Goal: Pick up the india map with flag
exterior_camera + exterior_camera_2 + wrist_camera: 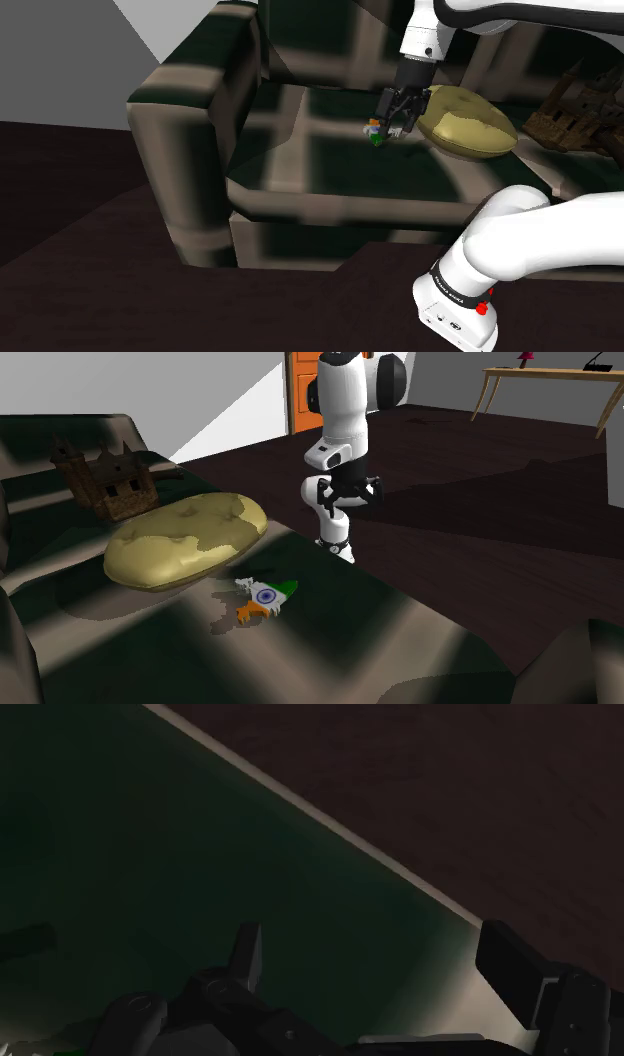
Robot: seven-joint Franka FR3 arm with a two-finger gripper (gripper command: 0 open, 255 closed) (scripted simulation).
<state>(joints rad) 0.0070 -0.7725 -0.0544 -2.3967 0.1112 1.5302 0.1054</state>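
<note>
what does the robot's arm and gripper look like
The arm is glossy white, built from thick rounded links with dark joints. A dark ring with pale lettering, too small to read, wraps one link, and two small red spots sit beside it. The gripper is all black, with two flat, blocky fingers.

No text or label is legible.
</note>
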